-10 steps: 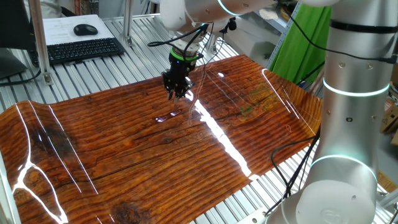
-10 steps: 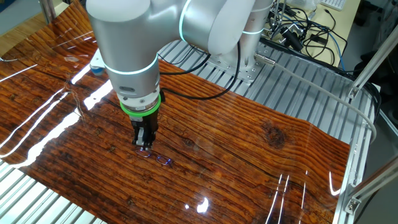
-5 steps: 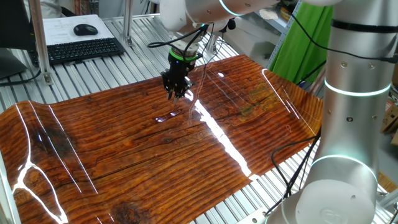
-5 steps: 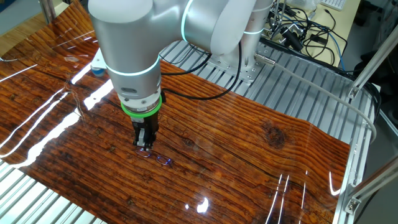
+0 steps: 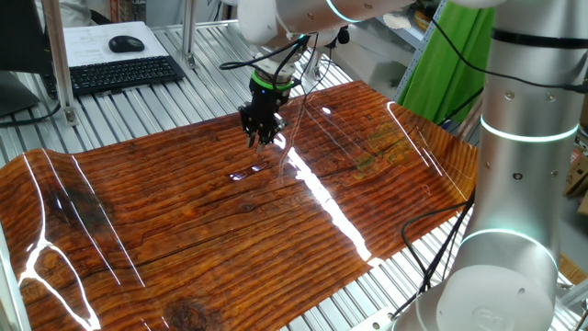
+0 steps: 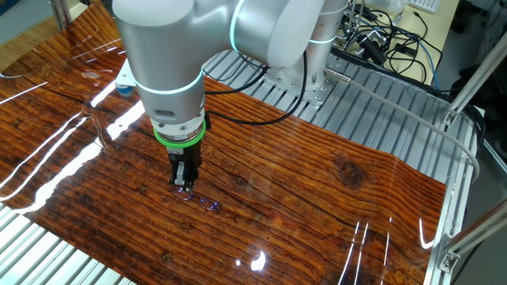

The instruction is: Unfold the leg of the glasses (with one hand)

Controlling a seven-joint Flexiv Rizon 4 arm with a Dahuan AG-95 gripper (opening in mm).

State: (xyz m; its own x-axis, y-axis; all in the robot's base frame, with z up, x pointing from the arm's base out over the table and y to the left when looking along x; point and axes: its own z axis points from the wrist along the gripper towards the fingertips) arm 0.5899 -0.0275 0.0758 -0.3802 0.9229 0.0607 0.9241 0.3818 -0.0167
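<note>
Glasses (image 6: pixel 203 201) lie flat on glossy wood-grain tabletop (image 6: pixel 333 198), near its front edge in the other fixed view; in one fixed view only small glint (image 5: pixel 248 172). Leg too fine to make out. Black gripper (image 6: pixel 184 186) points straight down, tips just beside frame's end; contact unclear. Fingers close together; whether pinching anything, cannot tell. Keyboard (image 5: pixel 119 72) and mouse (image 5: pixel 126 43) sit well apart, beyond table.

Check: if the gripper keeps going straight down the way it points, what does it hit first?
Probably the glasses: the gripper points straight down, its tips right above their near end. Depth is unclear; it could just miss the thin frame and meet the wooden tabletop.
</note>
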